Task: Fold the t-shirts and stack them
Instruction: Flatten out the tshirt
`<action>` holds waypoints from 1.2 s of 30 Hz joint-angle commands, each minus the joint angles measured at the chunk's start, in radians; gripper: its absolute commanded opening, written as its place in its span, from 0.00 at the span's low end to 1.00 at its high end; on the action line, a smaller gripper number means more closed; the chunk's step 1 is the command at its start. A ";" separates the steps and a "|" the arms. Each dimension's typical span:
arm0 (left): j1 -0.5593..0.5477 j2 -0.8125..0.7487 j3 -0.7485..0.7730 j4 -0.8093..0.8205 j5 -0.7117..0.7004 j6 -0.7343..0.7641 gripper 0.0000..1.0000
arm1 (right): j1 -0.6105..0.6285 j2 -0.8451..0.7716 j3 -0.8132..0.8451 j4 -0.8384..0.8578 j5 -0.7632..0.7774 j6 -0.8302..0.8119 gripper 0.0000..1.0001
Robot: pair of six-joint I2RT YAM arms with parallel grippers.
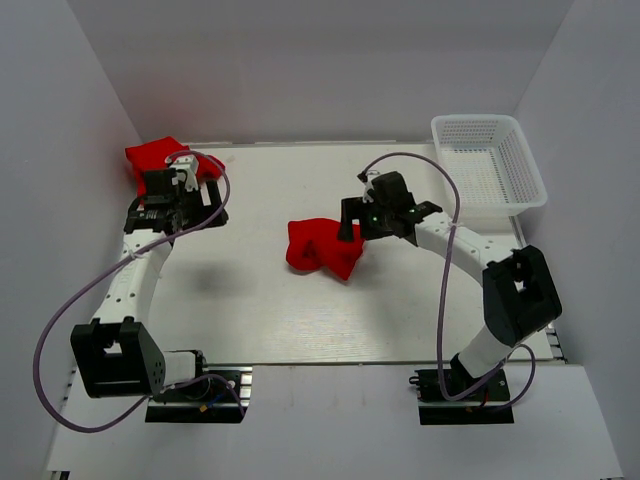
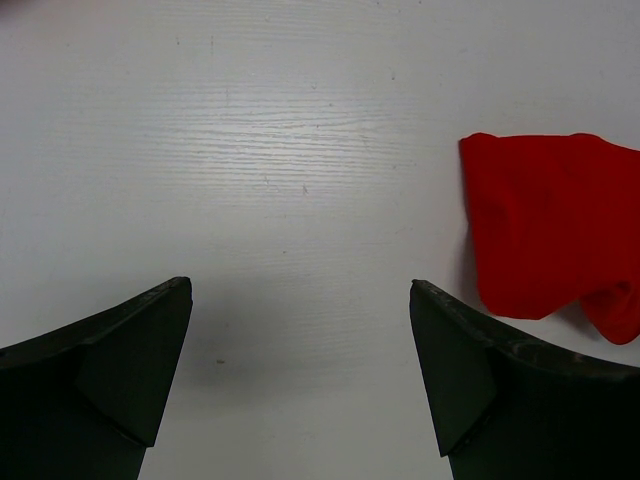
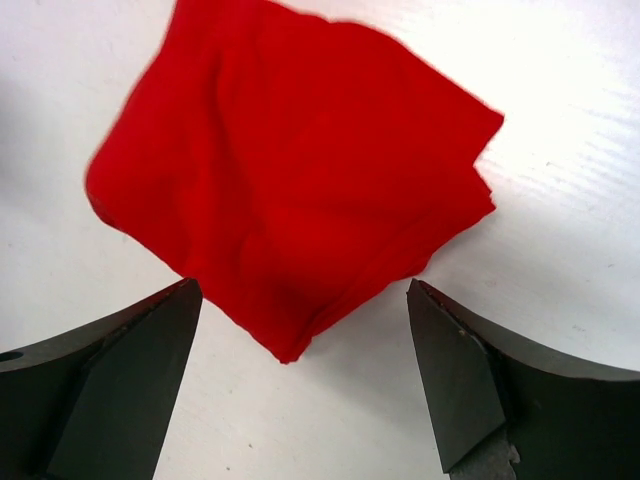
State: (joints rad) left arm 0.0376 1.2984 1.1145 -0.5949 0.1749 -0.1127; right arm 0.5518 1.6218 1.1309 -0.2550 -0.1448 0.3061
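Spread wide, my right tool (image 3: 301, 285) hangs just above a bunched red t-shirt (image 3: 290, 170) in the middle of the bench (image 1: 250, 300) — pinching nothing. My left tool (image 2: 300, 282) stands spread too — the second red t-shirt (image 2: 545, 225) lies just beside it, near the far left corner.

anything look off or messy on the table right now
The centre t-shirt is a rumpled, lopsided bundle lying skewed, not a flat fold. The other t-shirt sits bunched in the far left corner, apart from it, not stacked.
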 commanded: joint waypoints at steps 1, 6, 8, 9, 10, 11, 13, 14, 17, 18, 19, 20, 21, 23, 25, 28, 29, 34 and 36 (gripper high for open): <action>0.004 -0.100 -0.044 0.066 0.003 0.002 1.00 | -0.004 -0.074 0.073 0.080 0.022 -0.012 0.89; 0.004 -0.152 -0.102 0.119 0.032 0.015 1.00 | -0.003 -0.187 0.073 0.118 0.099 -0.068 0.89; -0.007 -0.203 -0.131 0.147 0.032 0.025 1.00 | -0.001 -0.235 0.060 0.120 0.140 -0.087 0.89; -0.007 -0.221 -0.142 0.156 0.023 0.025 1.00 | -0.001 -0.259 0.041 0.134 0.181 -0.090 0.89; -0.007 -0.240 -0.153 0.156 0.023 0.025 1.00 | -0.001 -0.278 0.030 0.138 0.183 -0.090 0.89; -0.007 -0.257 -0.174 0.170 0.023 0.025 1.00 | -0.006 -0.293 0.008 0.149 0.194 -0.088 0.89; -0.007 -0.304 -0.194 0.179 0.012 0.025 1.00 | -0.003 -0.324 -0.022 0.152 0.198 -0.087 0.89; -0.007 -0.316 -0.212 0.188 0.012 0.025 1.00 | -0.004 -0.329 -0.042 0.143 0.208 -0.082 0.89; -0.007 -0.352 -0.238 0.199 0.012 0.025 1.00 | -0.003 -0.355 -0.075 0.152 0.215 -0.059 0.89; -0.007 -0.352 -0.239 0.199 0.012 0.025 1.00 | -0.004 -0.364 -0.077 0.155 0.209 -0.059 0.89; -0.007 -0.352 -0.239 0.199 0.012 0.025 1.00 | -0.001 -0.369 -0.077 0.149 0.208 -0.059 0.91; -0.007 -0.352 -0.248 0.199 0.012 0.025 1.00 | -0.001 -0.367 -0.079 0.149 0.206 -0.059 0.91; -0.007 -0.352 -0.248 0.187 0.012 0.025 1.00 | -0.004 -0.369 -0.082 0.149 0.200 -0.064 0.91; -0.016 -0.352 -0.248 0.178 0.012 0.025 1.00 | -0.001 -0.353 -0.109 0.158 0.122 -0.091 0.91; -0.016 -0.370 -0.261 0.178 0.012 0.016 1.00 | 0.005 -0.333 -0.121 0.183 0.038 -0.122 0.91; -0.016 -0.370 -0.281 0.178 0.002 0.016 1.00 | 0.008 -0.234 -0.145 0.197 -0.059 -0.136 0.91; -0.016 -0.370 -0.282 0.178 0.002 0.007 1.00 | 0.007 -0.193 -0.138 0.192 -0.061 -0.133 0.91; -0.016 -0.370 -0.282 0.168 0.000 0.007 1.00 | 0.005 -0.034 -0.076 0.168 0.051 -0.053 0.91; -0.016 -0.370 -0.282 0.159 -0.009 0.007 1.00 | 0.004 0.018 -0.071 0.192 0.053 -0.050 0.91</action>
State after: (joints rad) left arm 0.0238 0.9508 0.8391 -0.4271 0.1761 -0.0986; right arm 0.5583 1.6070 1.0061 -0.1005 -0.1169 0.2291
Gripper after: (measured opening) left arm 0.997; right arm 0.907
